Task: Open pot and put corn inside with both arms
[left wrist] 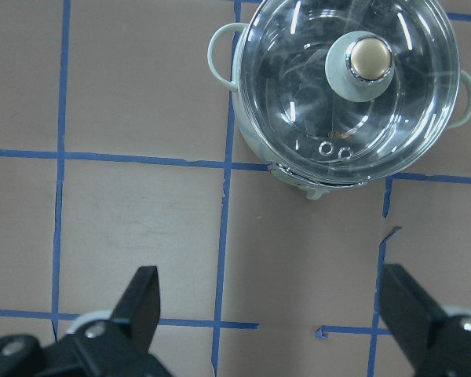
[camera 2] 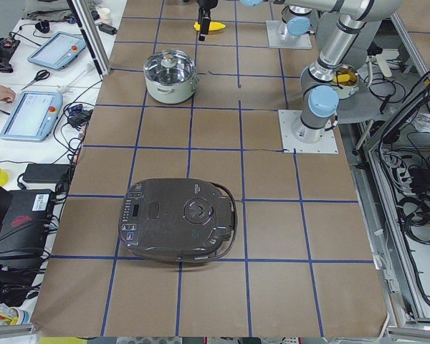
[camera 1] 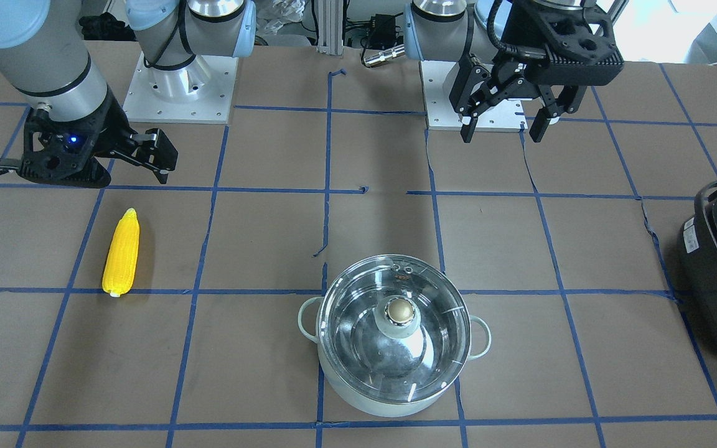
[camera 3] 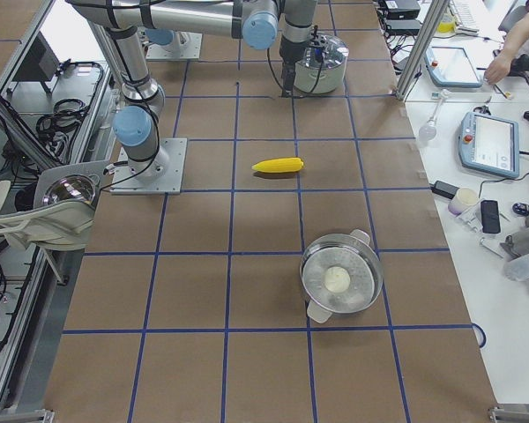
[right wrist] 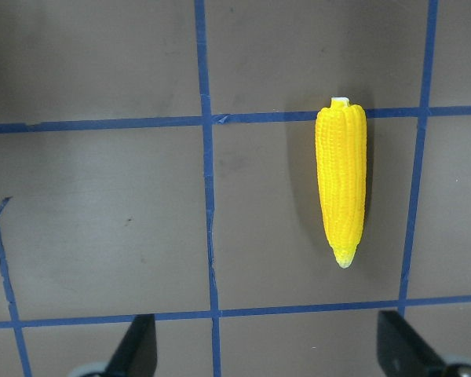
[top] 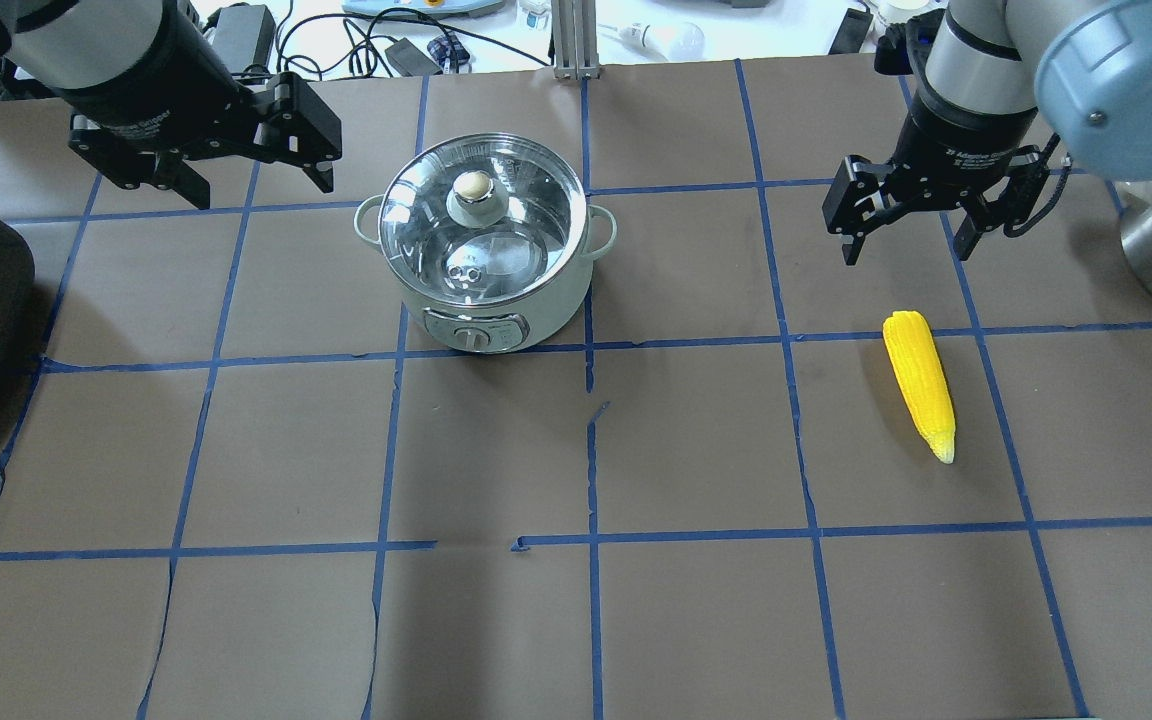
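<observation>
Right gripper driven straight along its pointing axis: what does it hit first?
Likely bare table, not the corn: the right gripper points down with open jaws, and the corn lies clear ahead of them.

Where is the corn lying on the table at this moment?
In the overhead view the corn lies flat in the right half, just below the open right gripper and far from the pot.

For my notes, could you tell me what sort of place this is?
Most likely a robotics lab: left arm and right arm bolted to a table gridded with blue tape, teach pendants on the side bench.
</observation>
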